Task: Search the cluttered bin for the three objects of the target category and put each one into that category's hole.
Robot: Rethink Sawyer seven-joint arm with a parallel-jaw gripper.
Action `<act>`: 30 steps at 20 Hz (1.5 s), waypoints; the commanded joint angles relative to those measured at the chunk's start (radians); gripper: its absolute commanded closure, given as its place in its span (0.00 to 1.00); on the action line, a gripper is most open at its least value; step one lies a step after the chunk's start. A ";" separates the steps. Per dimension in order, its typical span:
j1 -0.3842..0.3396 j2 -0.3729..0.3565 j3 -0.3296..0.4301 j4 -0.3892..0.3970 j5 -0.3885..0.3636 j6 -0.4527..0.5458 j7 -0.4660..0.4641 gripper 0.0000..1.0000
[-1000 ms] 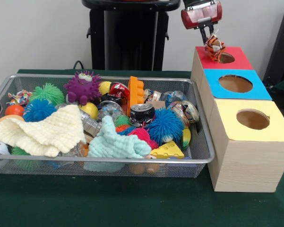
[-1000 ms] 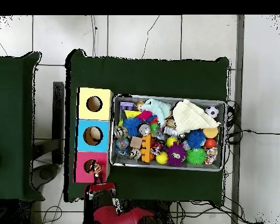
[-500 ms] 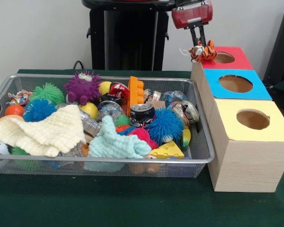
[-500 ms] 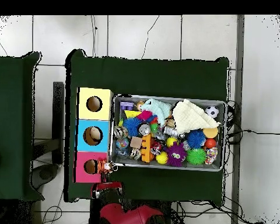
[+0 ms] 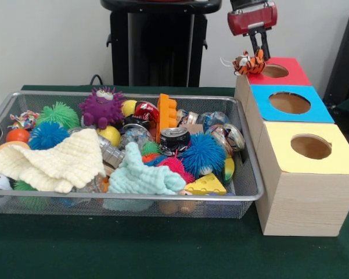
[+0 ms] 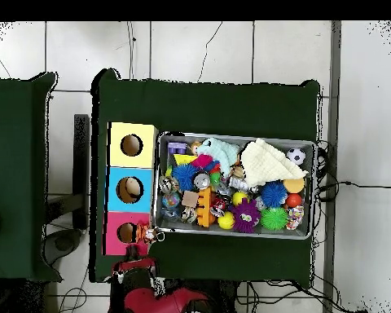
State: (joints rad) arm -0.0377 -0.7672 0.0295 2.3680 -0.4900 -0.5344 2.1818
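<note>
The desk (image 5: 133, 256), covered in dark green cloth, fills the bottom of the front view. On it, the wire mesh bin (image 5: 247, 189) takes up the left and centre, packed with clutter. At the right a row of three wooden boxes runs from lower right toward the upper right: the yellow-topped box (image 5: 331, 163) nearest the bottom, the blue-topped box (image 5: 319, 113) behind it, and the red-topped box (image 5: 293, 75) farthest up, each with a round hole in its lid.

Inside the bin, a cream knitted cloth (image 5: 55, 163) lies at the left and a mint cloth (image 5: 142, 177) at the lower centre. A purple fuzzy monster (image 5: 101, 107) sits at the upper left, an orange toy brick (image 5: 166, 114) stands upright at the upper centre, and a blue spiky ball (image 5: 203, 154) lies right of centre with a yellow cheese wedge (image 5: 205, 185) just below it.

The red gripper (image 5: 258, 53) hangs at the top right of the frame, above the red-topped box. The small tiger toy (image 5: 248, 63) rests on that box's left edge, beside the hole rather than in it. The gripper's tips seem to touch the toy, but I cannot tell whether they pinch it.
</note>
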 commanded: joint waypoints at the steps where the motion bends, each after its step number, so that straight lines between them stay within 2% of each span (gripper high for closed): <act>1: 0.027 0.026 -0.003 -0.094 0.084 -0.019 0.123 1.00; 8: 0.101 0.051 -0.043 -0.092 0.159 -0.062 0.126 1.00; 12: 0.082 0.081 -0.036 -0.109 0.130 -0.080 0.127 1.00; 19: 0.073 0.097 -0.030 -0.101 0.128 -0.094 0.139 1.00; 23: 0.081 0.060 -0.024 -0.059 0.139 -0.051 0.148 1.00; 28: 0.062 0.046 0.030 -0.056 0.119 0.071 0.132 1.00; 30: 0.083 0.033 0.020 -0.035 0.133 0.071 0.135 1.00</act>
State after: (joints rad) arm 0.0555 -0.7512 -0.0224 2.3791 -0.3977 -0.5904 2.1818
